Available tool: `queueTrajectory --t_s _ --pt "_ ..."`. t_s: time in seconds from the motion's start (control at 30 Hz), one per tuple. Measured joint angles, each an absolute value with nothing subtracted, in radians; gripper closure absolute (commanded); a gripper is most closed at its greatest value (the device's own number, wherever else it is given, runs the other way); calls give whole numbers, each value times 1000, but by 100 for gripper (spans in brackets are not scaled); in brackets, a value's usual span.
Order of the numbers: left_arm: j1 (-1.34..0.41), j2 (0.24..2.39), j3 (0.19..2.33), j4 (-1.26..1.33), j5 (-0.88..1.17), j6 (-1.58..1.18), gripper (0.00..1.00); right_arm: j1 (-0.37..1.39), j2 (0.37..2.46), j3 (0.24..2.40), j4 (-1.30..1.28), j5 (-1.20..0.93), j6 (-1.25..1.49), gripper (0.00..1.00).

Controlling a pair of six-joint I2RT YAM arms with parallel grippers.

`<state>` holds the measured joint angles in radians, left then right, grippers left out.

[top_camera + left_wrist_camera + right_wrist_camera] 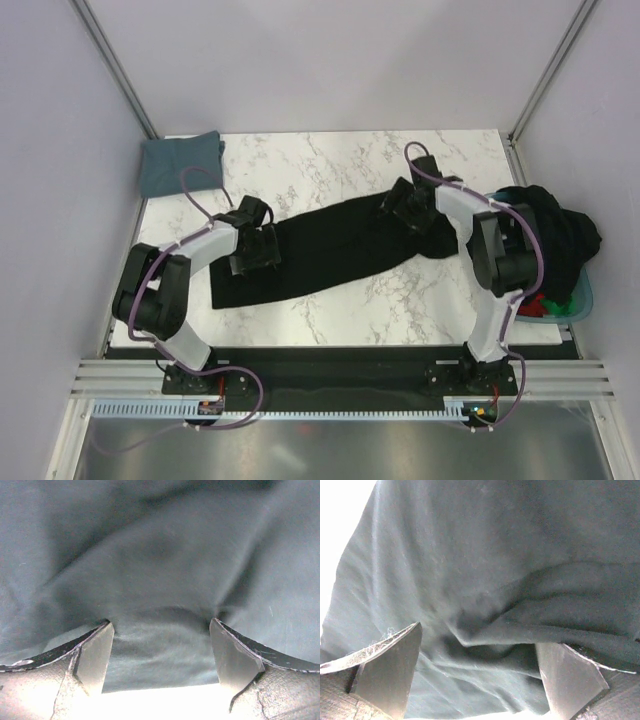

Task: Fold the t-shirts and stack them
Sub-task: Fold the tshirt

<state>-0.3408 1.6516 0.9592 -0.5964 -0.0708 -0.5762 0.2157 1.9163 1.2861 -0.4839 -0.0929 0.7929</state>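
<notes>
A black t-shirt (330, 252) lies stretched in a long band across the marble table. My left gripper (258, 250) is open and pressed down on its left end; the cloth (160, 580) fills the left wrist view between the spread fingers (95, 655). My right gripper (408, 212) is open over the shirt's right end, where a fold of cloth (520, 615) lies between its fingers (390, 665). A folded grey-blue t-shirt (180, 163) sits at the table's far left corner.
A heap of dark clothes (560, 240) with red and green bits fills a bin (578, 305) at the right edge. Grey walls and metal posts close in the table on the left, the far side and the right.
</notes>
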Motion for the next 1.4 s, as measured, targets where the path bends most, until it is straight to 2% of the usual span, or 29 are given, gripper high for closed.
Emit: queueTrajectory --t_s 0.2,0.3,0.43,0.6,0.83,0.97,1.13,1.27,1.4 --pt "-480 1557 852 -511 72 -664 16 217 2304 1866 -577 -208 756 2" --pt "-635 1573 852 -452 165 -741 16 223 2470 2125 -582 -273 754 2" --pt "-830 1686 936 -385 323 -844 17 229 2594 2302 -544 -353 770 2" --pt "-927 1795 1049 -365 426 -906 18 231 2667 2348 -384 -466 831 2" --pt "-953 1799 1153 -373 465 -944 20 231 2743 2397 -214 -566 892 2" --pt "-976 1726 1164 -461 408 -942 19 231 2744 2387 -180 -583 890 2" --pt "-984 1563 1213 -630 222 -897 15 227 2720 2373 -173 -590 879 2" --pt "-976 1395 1213 -724 75 -860 14 221 2589 2268 -196 -579 859 2" --pt "-971 1225 1104 -758 -27 -856 17 215 2283 2025 -217 -547 806 2"
